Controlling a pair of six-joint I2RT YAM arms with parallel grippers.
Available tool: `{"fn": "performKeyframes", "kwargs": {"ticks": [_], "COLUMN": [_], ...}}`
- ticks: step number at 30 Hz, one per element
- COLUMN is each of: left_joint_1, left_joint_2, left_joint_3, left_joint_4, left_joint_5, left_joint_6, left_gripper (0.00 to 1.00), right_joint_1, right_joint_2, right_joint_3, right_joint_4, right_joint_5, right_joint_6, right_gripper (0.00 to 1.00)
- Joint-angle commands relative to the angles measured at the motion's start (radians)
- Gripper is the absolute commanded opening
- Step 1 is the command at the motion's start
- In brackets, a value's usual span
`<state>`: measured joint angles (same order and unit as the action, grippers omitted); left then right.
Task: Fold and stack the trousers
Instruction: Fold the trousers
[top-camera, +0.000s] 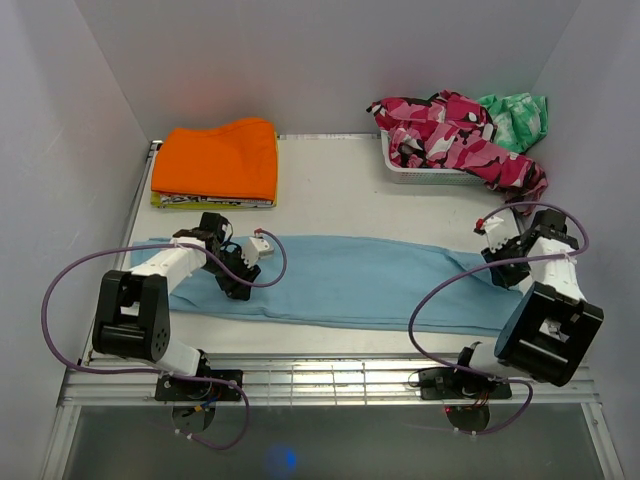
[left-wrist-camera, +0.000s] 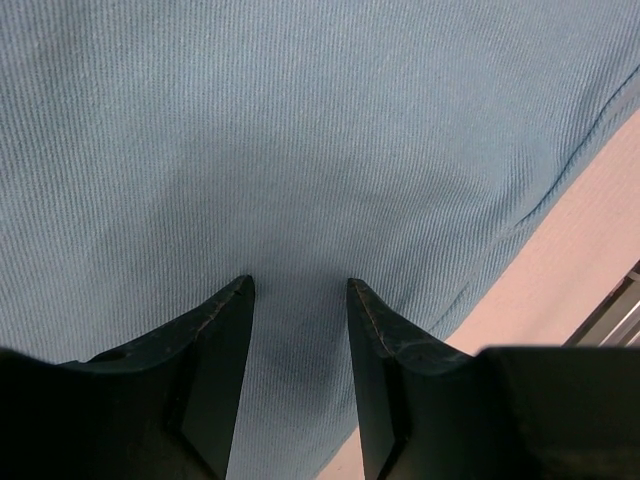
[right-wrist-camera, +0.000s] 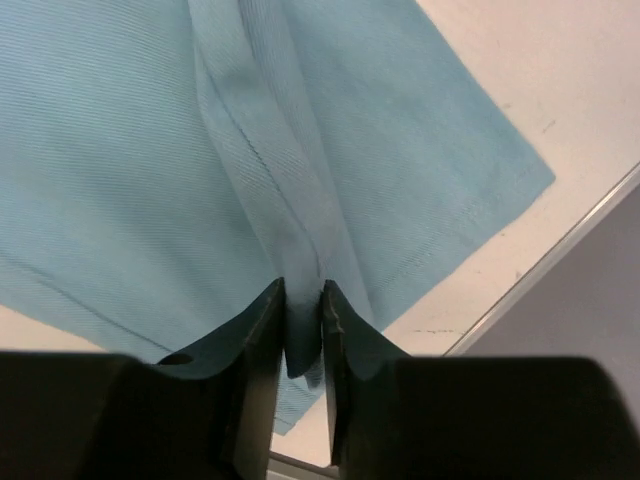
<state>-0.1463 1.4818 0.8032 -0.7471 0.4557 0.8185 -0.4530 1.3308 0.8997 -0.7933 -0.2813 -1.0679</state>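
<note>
My right fingers (right-wrist-camera: 258, 345) pinch a ridge of the trousers (top-camera: 360, 280); my left fingers (left-wrist-camera: 215, 330) hang spread over them. They lie long across the table (top-camera: 330, 190): folding looks barely begun, stacking undone.

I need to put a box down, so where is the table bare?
Best patch: bare table behind the trousers, between the orange garment and the white basket. A thin strip also runs along the near edge, before the trousers. Crowded: the back right corner, with the basket, pink camouflage garment and green cloth.
</note>
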Motion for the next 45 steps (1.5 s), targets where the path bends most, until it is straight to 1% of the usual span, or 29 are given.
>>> {"fn": "performKeyframes", "kwargs": {"ticks": [1,3,5,6,7,10,12,15,16,18,19,21,22,24,25,28,31,32,33,35,36,37,38,39,40,41,43,44,45], "left_joint_1": [0.004,0.005,0.005,0.004,0.005,0.004,0.004,0.004,0.004,0.005,0.004,0.004,0.004,0.005,0.005,0.004,0.004,0.004,0.004,0.004,0.005,0.005,0.004,0.005,0.004,0.004,0.005,0.004,0.004], "left_joint_2": [0.009,0.008,0.002,-0.003,-0.006,-0.037,-0.064,-0.104,-0.115,-0.138,-0.143,-0.146,-0.146,-0.147,-0.149,-0.143,-0.135,-0.13,-0.121,-0.051,-0.02,0.01,0.044,0.104,0.13,0.158,0.233,0.257,0.28], "left_joint_3": [0.013,0.017,0.019,0.019,0.017,0.005,-0.001,0.004,0.014,0.03,0.056,0.083,0.096,0.113,0.111,0.096,0.112,0.129,0.183,0.261,0.348,0.39,0.43,0.497,0.526,0.548,0.603,0.614,0.62], "left_joint_4": [-0.029,-0.028,-0.026,-0.023,-0.024,-0.02,-0.018,-0.017,-0.023,-0.031,-0.049,-0.067,-0.084,-0.09,-0.09,-0.065,-0.022,-0.008,0.003,0.006,0.005,0.006,0.005,0.003,0.006,0.011,0.015,0.015,0.015], "left_joint_5": [-0.046,-0.043,-0.04,-0.038,-0.038,-0.035,-0.025,0.007,0.021,0.073,0.093,0.141,0.152,0.158,0.153,0.114,0.129,0.135,0.139,0.144,0.137,0.127,0.121,0.123,0.127,0.13,0.144,0.152,0.167], "left_joint_6": [-0.016,-0.022,-0.027,-0.031,-0.035,-0.042,-0.053,-0.087,-0.097,-0.128,-0.136,-0.147,-0.154,-0.154,-0.153,-0.166,-0.211,-0.246,-0.265,-0.304,-0.32,-0.334,-0.341,-0.343,-0.343,-0.346,-0.348,-0.343,-0.335], "left_gripper": [0.54,0.54,0.56,0.56,0.57,0.59,0.62,0.63,0.63,0.64,0.64,0.64,0.64,0.64,0.65,0.65,0.66,0.69,0.71,0.73,0.74,0.74,0.74,0.74,0.74,0.74,0.74,0.74,0.74], "right_joint_1": [-0.027,-0.064,-0.099,-0.11,-0.122,-0.124,-0.116,-0.092,-0.069,-0.04,-0.015,-0.009,-0.01,-0.015,-0.022,-0.026,-0.015,-0.01,-0.009,-0.009,-0.009,-0.009,-0.009,-0.007,-0.004,-0.001,0.011,0.019,0.026], "right_joint_2": [0.083,0.152,0.195,0.229,0.238,0.225,0.206,0.176,0.168,0.16,0.163,0.18,0.188,0.185,0.177,0.119,0.081,0.099,0.116,0.2,0.229,0.26,0.299,0.312,0.321,0.335,0.34,0.335,0.329], "right_joint_3": [-0.007,0.034,0.071,0.123,0.146,0.215,0.251,0.28,0.274,0.249,0.24,0.226,0.223,0.187,0.167,0.073,-0.028,-0.045,-0.065,-0.064,-0.059,-0.051,-0.048,-0.044,-0.038,-0.009,0.04,0.094,0.122], "right_joint_4": [0.209,0.242,0.282,0.282,0.279,0.24,0.162,0.056,0.04,-0.033,-0.058,-0.116,-0.166,-0.21,-0.239,-0.248,-0.199,-0.138,-0.106,-0.008,0.026,0.061,0.092,0.138,0.152,0.158,0.115,0.092,0.068], "right_joint_5": [0.198,0.255,0.275,0.275,0.272,0.22,0.165,0.033,0.018,-0.005,-0.006,-0.015,-0.012,0.01,0.016,0.05,0.085,0.102,0.137,0.175,0.218,0.243,0.255,0.27,0.272,0.268,0.205,0.182,0.122], "right_joint_6": [0.023,0.048,0.059,0.077,0.089,0.117,0.129,0.14,0.144,0.134,0.132,0.114,0.108,0.071,0.051,-0.009,-0.004,0.003,0.012,0.022,0.025,0.034,0.034,0.037,0.043,0.055,0.063,0.078,0.08], "right_gripper": [0.29,0.37,0.67,0.82,0.93,0.96,0.95,0.82,0.69,0.63,0.57,0.53,0.49,0.47,0.47,0.49,0.5,0.5,0.5,0.49,0.47,0.43,0.42,0.42,0.42,0.42,0.43,0.44,0.45]}}
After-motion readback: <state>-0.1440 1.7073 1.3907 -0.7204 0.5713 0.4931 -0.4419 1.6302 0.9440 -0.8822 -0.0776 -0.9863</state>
